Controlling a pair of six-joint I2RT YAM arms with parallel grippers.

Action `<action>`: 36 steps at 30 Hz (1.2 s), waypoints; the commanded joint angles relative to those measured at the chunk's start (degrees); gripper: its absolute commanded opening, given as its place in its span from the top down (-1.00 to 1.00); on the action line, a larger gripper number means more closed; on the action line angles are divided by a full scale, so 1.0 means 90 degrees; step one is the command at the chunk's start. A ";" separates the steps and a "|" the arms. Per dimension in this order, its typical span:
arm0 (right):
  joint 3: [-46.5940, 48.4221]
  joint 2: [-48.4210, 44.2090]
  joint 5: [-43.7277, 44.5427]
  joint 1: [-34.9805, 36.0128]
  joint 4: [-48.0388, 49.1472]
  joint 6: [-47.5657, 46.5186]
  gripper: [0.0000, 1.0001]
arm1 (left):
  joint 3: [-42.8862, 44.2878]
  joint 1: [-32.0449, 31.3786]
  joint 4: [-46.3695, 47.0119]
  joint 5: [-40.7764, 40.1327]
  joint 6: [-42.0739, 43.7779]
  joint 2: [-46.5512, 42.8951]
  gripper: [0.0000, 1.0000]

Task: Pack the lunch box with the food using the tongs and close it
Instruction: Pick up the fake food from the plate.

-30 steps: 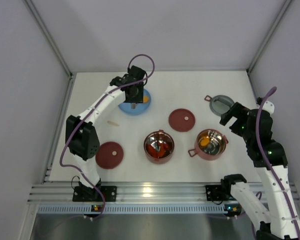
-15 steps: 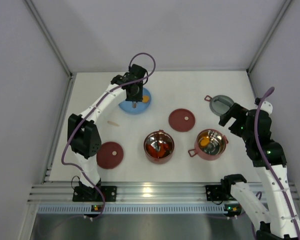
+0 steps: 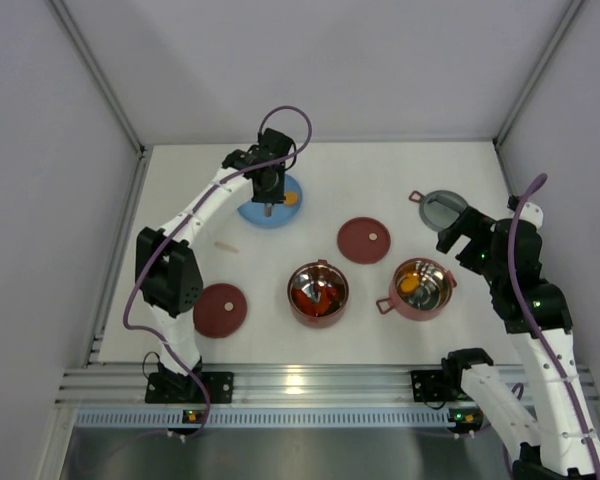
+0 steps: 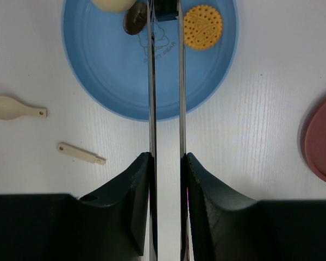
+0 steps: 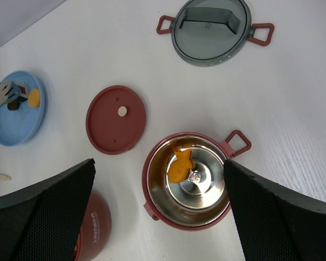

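My left gripper (image 4: 166, 157) is shut on the silver tongs (image 4: 151, 98), its fingers pressing both blades. The blades reach over the light-blue plate (image 4: 108, 70). A dark piece (image 4: 164, 10) sits between their tips, cut off by the frame's top edge. A beige round piece (image 4: 113, 4), a brown piece (image 4: 135, 19) and an orange cookie (image 4: 202, 26) lie beside them. Two lunch box bowls stand open: the left one (image 3: 292, 290) holds red food, the right one (image 5: 146, 179) an orange fish-shaped piece (image 5: 180, 165). My right gripper (image 5: 158, 163) hangs open above the right bowl.
Maroon disc lids lie flat behind the bowls (image 3: 364, 240) and at the near left (image 3: 219, 309). The grey red-handled top lid (image 3: 444, 209) rests at the back right. A small beige spoon (image 4: 13, 107) and a beige stick (image 4: 80, 153) lie left of the plate.
My left gripper has squeezed the tongs' blades closer together over the plate and shifted slightly. The right arm has barely moved.
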 commanded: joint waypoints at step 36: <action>0.0405 -0.0181 0.0544 -0.0065 -0.0104 0.0071 -0.99 | 0.0543 -0.3603 0.0682 0.2315 -0.0045 -0.1336 1.00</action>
